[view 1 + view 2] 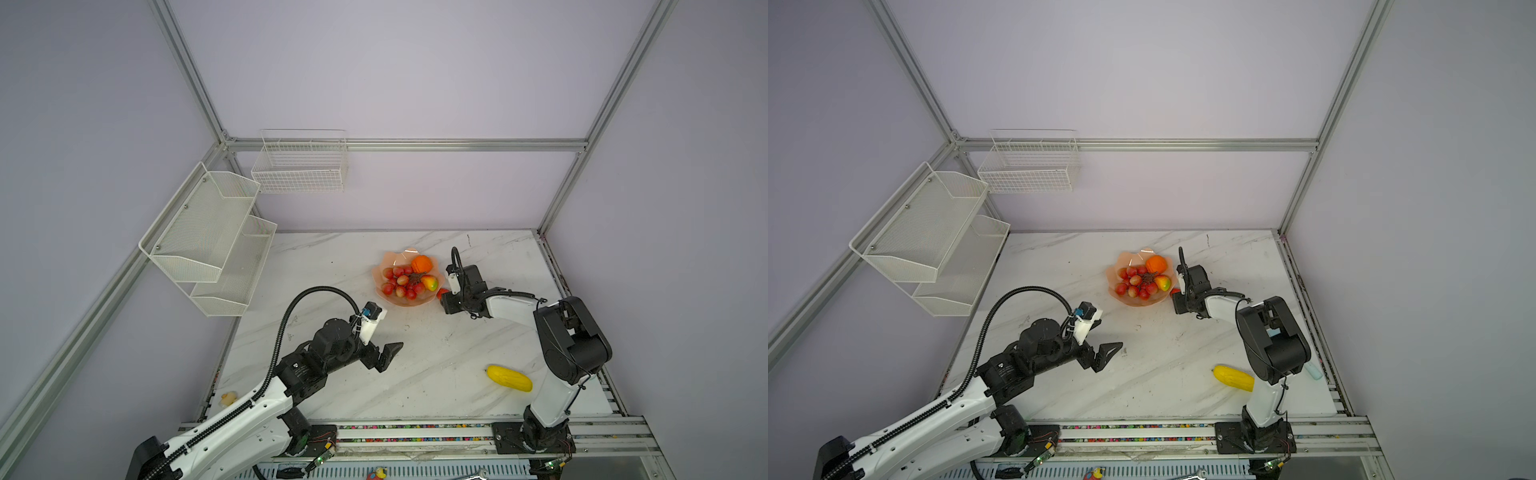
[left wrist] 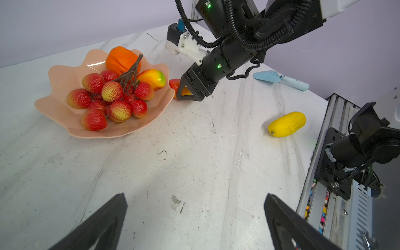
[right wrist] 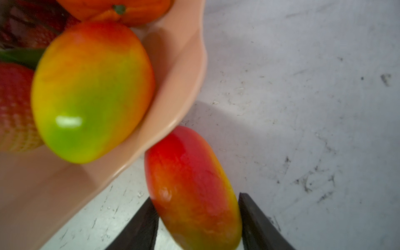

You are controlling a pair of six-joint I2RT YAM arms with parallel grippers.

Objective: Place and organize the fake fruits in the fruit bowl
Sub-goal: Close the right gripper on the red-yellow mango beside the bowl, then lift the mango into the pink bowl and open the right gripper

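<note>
Grasp | we are clenching right tool (image 3: 195, 197) on loose mango (image 3: 190, 184) lying on counter (image 3: 303, 108) just beside fruit bowl (image 3: 179, 65) | left tool (image 2: 195, 194) hanging released | next, we are judging: lift clear over rim

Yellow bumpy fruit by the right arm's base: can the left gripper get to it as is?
Probably yes. The left gripper is open over bare table, nothing between it and the yellow fruit; the right gripper is closing on a mango, its elbow close by.
</note>
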